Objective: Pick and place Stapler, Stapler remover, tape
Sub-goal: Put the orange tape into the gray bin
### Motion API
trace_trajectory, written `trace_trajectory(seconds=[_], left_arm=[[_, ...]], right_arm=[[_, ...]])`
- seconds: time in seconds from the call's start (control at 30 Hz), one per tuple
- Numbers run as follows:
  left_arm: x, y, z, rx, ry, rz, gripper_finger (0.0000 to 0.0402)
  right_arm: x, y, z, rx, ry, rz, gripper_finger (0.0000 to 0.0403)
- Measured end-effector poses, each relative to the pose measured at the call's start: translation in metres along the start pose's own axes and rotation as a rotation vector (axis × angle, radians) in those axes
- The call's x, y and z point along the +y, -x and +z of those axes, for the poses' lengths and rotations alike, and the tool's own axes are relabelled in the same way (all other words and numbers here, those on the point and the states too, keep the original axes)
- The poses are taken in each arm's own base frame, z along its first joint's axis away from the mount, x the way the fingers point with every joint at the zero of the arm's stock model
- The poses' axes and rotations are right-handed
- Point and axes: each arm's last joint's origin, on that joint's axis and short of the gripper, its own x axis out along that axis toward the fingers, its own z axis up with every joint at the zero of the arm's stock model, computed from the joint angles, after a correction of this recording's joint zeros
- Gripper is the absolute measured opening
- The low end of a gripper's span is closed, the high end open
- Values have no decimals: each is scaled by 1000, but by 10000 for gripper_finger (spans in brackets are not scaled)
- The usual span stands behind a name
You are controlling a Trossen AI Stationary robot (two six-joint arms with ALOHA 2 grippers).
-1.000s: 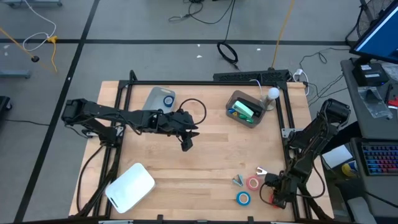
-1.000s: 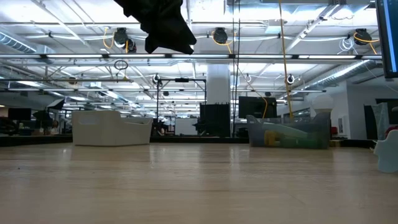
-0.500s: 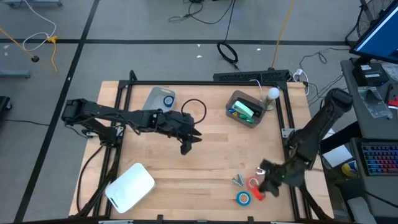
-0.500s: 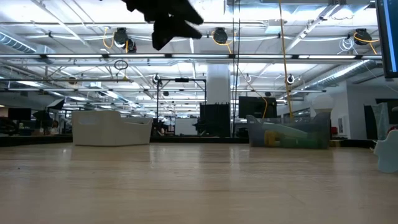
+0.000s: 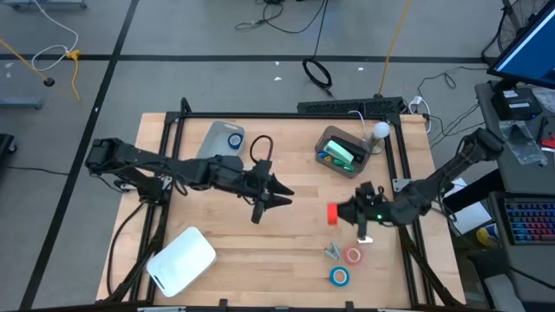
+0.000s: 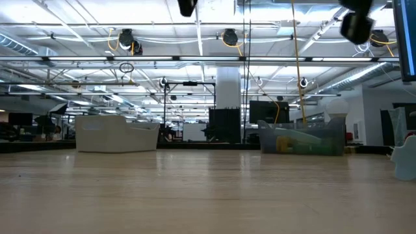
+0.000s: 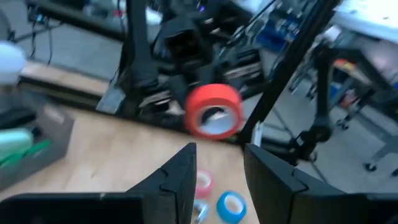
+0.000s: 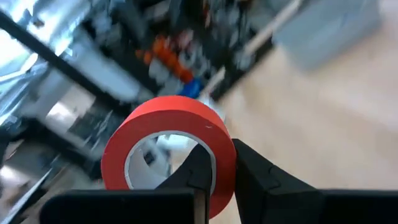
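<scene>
Right wrist view: right pincer (image 8: 214,177) clamped on red tape roll's (image 8: 168,149) rim, carried above desk (image 5: 286,238) centre; thin edge grip could slip mid-swing; left pincer (image 5: 276,192) apart, empty, hovering nearby, collision risk.

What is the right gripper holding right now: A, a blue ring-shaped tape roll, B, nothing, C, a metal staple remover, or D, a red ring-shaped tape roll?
D: the right gripper is pinching the wall of a red ring-shaped tape roll, carried above the wooden table; the high view shows that roll at the gripper's tip.
</scene>
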Motion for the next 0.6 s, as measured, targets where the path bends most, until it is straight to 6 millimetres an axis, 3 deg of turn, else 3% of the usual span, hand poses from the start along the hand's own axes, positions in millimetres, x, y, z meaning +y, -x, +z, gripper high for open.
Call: trace_trajectory(seconds=[0.33, 0.6], left_arm=[[-5, 0, 9, -105, 68, -9, 134], [-3, 0, 9, -135, 73, 69, 134]], right_arm=[[-7, -38, 27, -276, 155, -30, 30], [-15, -59, 28, -343, 132, -15, 36]])
